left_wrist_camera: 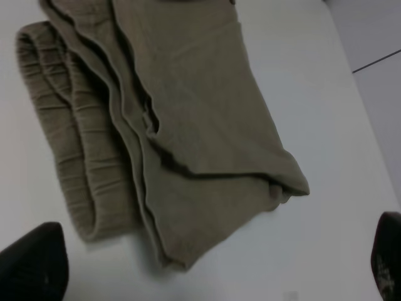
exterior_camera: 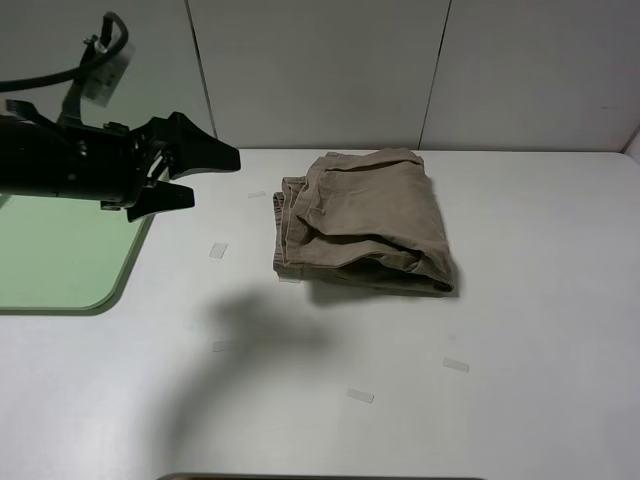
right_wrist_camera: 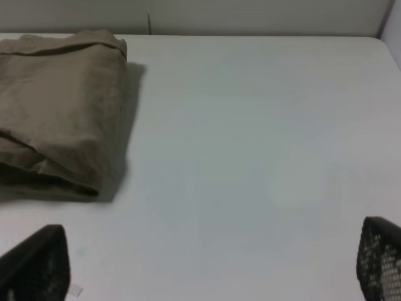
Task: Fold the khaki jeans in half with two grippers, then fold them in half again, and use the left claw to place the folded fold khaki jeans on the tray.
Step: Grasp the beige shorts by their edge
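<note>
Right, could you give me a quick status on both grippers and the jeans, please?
Left gripper open, empty, above the tray edge. Right gripper open, empty. Khaki jeans folded on the table, not yet trayed. Nothing in the way.

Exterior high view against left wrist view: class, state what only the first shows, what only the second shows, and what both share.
Only the exterior high view shows the tray at the table's left edge, the whole left gripper with jaws open above the tray's corner, short of the shorts, plus the tape bits.

Only the left wrist view shows, close up, the ribbing of the elastic waistband and the stacked fold edges.

Both show the folded shorts lying on the white table, held by no gripper.
</note>
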Controlling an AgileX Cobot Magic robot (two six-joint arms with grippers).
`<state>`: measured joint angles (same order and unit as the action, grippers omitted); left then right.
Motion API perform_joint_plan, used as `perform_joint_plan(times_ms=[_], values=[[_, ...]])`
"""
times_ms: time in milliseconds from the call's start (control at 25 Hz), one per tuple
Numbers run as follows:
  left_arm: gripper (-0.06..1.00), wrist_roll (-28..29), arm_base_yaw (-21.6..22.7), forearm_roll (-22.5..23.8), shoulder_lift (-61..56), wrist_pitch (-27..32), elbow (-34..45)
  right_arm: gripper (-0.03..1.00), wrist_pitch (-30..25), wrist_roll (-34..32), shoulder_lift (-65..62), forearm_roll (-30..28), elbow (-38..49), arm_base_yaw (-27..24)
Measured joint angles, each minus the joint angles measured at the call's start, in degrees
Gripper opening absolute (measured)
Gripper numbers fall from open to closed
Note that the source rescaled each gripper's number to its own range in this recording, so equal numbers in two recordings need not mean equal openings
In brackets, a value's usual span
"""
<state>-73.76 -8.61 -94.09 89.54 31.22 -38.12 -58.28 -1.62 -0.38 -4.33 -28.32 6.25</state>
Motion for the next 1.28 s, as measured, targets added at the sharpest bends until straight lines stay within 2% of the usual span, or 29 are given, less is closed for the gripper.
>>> perform_joint_plan(times_ms=[200, 440, 680, 840, 1280], values=[[0.97, -0.13, 0.00, -0.74, 11.32, 3.03, -7.20, 1.00, 0.00, 0.00, 0.00, 0.00, 0.00, 0.00], [0.97, -0.13, 0.00, -0.74, 21.69, 3.34, -13.10, 1.00, 0.00, 0.00, 0.00, 0.12, 0.00, 0.00], [0.96, -0.13, -0.37, -1.90, 28.67, 3.63, -17.97, 1.00, 0.00, 0.00, 0.00, 0.12, 0.00, 0.00], [0.96, -0.20, -1.91, -3.53, 32.88, 3.96, -21.45, 1.00, 0.00, 0.00, 0.00, 0.12, 0.00, 0.00], [0.95, 0.07, -5.58, -4.14, 40.71, 4.76, -29.35, 1.00, 0.00, 0.00, 0.00, 0.12, 0.00, 0.00]])
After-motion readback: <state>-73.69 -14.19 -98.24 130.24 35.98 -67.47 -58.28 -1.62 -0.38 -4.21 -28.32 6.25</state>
